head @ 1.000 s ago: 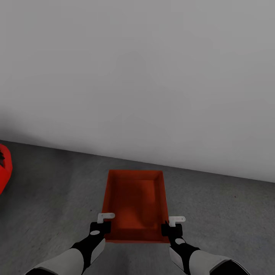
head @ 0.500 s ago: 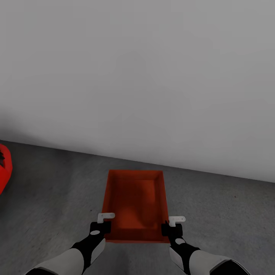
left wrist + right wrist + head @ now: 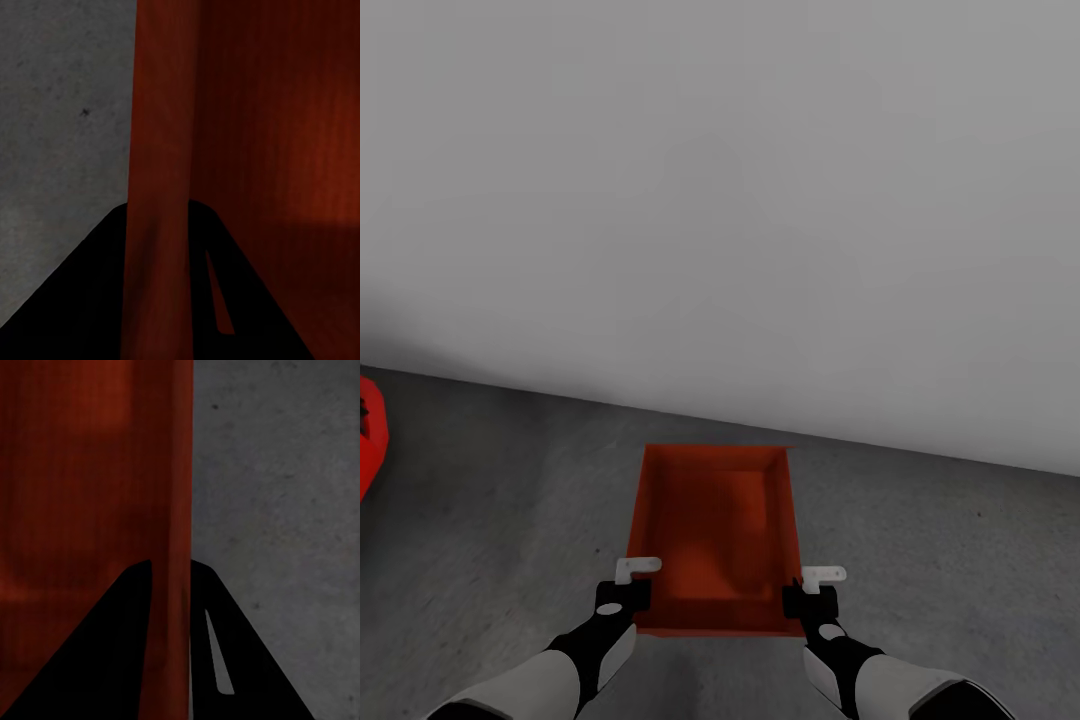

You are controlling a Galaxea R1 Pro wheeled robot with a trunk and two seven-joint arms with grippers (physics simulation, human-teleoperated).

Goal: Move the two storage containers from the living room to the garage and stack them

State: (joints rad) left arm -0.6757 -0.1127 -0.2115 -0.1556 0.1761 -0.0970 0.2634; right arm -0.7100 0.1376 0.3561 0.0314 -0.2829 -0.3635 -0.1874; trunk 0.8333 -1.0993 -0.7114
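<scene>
Both your pincers are pinched on one storage container, held over the garage floor.

Your left pincer [image 3: 628,590] clamps the thin left wall of the storage container [image 3: 715,535]; your right pincer [image 3: 812,592] clamps the right wall, fingers either side. The container is a plain orange-red rectangular bin, open-topped. The floor [image 3: 490,500] is dark grey and mottled like concrete, meeting a plain white wall [image 3: 720,200]. Both forearms reach forward, angling inward.

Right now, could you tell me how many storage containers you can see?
1: the storage container sits ahead by the wall, gripped by the left gripper and right gripper. A second could lie beneath it.
</scene>
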